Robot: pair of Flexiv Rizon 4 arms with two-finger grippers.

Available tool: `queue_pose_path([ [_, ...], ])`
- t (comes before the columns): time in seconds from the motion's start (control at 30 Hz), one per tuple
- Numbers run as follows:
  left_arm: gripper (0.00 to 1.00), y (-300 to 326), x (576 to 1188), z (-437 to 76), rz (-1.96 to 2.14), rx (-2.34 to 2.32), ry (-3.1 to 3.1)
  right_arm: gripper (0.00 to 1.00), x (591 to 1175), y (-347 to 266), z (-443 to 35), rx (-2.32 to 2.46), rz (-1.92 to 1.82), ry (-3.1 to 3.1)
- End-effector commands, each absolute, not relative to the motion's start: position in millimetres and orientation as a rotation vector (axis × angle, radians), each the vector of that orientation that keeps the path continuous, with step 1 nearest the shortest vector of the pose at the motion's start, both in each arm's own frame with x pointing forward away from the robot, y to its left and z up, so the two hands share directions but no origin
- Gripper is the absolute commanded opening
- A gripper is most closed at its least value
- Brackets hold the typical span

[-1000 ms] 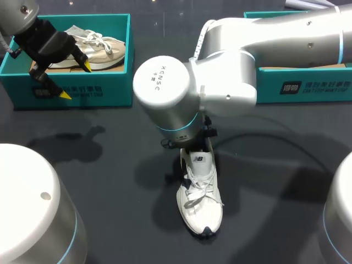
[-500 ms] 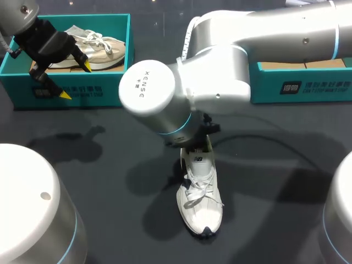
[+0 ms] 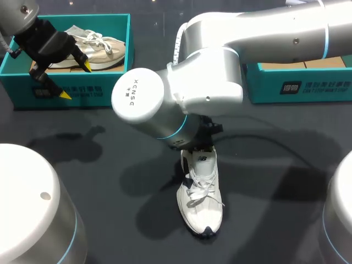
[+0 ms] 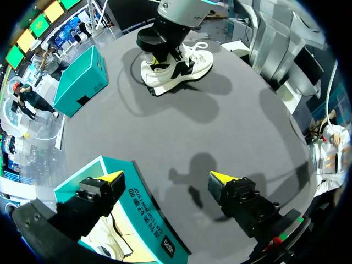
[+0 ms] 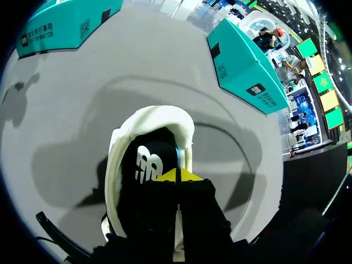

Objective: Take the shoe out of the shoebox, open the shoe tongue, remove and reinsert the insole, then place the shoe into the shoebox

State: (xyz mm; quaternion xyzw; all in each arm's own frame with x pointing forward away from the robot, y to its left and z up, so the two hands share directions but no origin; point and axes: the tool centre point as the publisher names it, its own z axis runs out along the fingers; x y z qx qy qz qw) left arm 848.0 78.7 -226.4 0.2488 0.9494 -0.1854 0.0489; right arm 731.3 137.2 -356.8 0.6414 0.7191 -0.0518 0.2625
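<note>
A dark grey desk (image 3: pixel 99 165) is carrying everything here. A white lace-up sneaker (image 3: pixel 202 198) is lying near its middle, out of any box, with its toe pointing toward the robot. The right arm is reaching in across the desk and hanging over the sneaker's heel. In the right wrist view the right claw (image 5: pixel 179 175) is pressing its yellow tips together with only a hairline between them. It is sitting in the shoe's opening, over the black insole with a white logo (image 5: pixel 146 165); whether it is pinching the insole cannot be told.

A teal cardboard shoebox at the far right (image 3: pixel 302 85) is standing well apart from the sneaker. At the far left, the left claw (image 3: pixel 76 81) is hovering with its fingers spread wide over the front wall of a second teal shoebox (image 3: pixel 82 91). That box is holding a beige sneaker with white laces (image 3: pixel 99 52).
</note>
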Motion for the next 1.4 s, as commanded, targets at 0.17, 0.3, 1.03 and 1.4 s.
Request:
queue_pose_path([
  [0.17,1.0,79,847,-226,-0.56,0.758,2.892,0.0,730,138,-391,1.873,-0.126,1.866],
  [0.3,1.0,79,847,-226,-0.56,0.758,2.892,0.0,730,140,-401,1.883,-0.133,1.903],
  [1.03,1.0,79,847,-226,-0.56,0.758,2.892,0.0,726,134,-393,1.855,-0.143,1.842],
  [1.4,1.0,79,847,-226,-0.56,0.758,2.892,0.0,726,137,-410,1.918,-0.079,2.002],
])
